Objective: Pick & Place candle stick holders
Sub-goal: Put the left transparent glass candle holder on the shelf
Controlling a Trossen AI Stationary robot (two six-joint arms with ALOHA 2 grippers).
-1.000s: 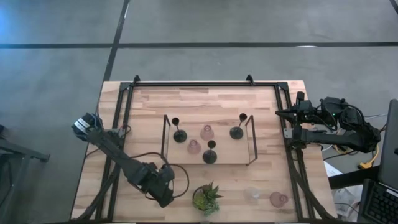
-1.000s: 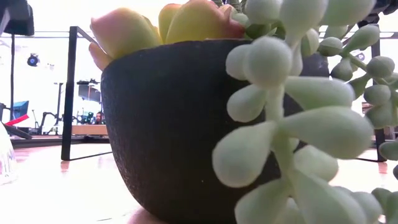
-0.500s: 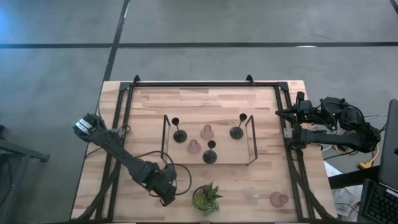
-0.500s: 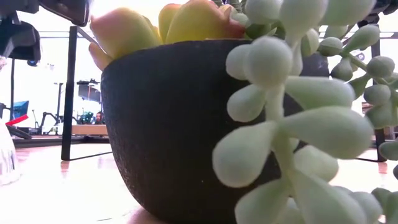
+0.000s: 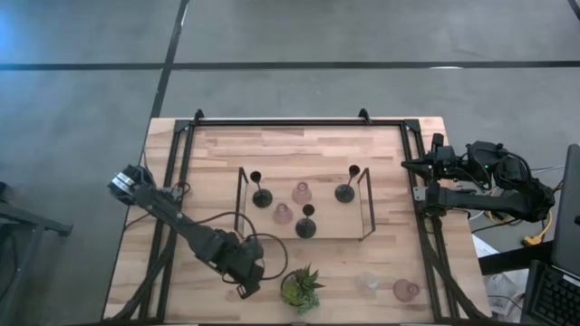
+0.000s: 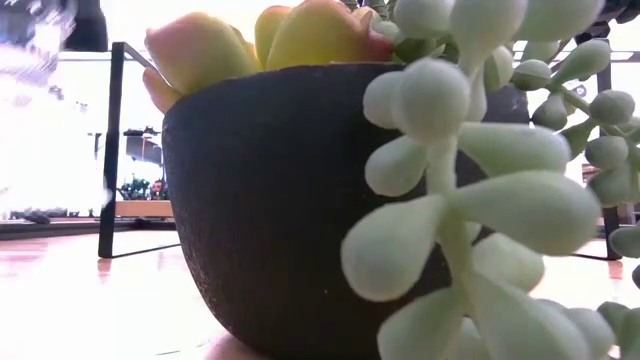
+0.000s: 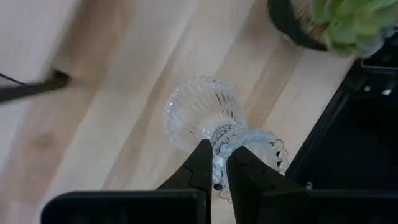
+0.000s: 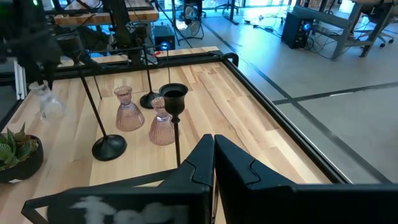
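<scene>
I am clamping my left claw [image 7: 216, 167] on a clear glass holder [image 7: 208, 119] just beside the potted plant [image 7: 333, 22], above the worktop [image 7: 118, 93]; my right claw [image 8: 213, 152] is waiting clenched

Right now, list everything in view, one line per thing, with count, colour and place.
black candle stick holders: three, black, standing in the tray
pink glass holders: three, pink, two in the tray between the black ones, one on the table at the corner right of the plant
clear glass holders: two, clear, one pinched at its neck by the left gripper, one on the table between the plant and the lone pink one
potted plant: one, green in a dark pot, at the table's edge below the tray
tray: one, wood with black wire frame, mid-table
table: one, light wood, black frame
left gripper: shut on a clear holder, beside the plant
right gripper: shut, empty, at the table's right side
</scene>
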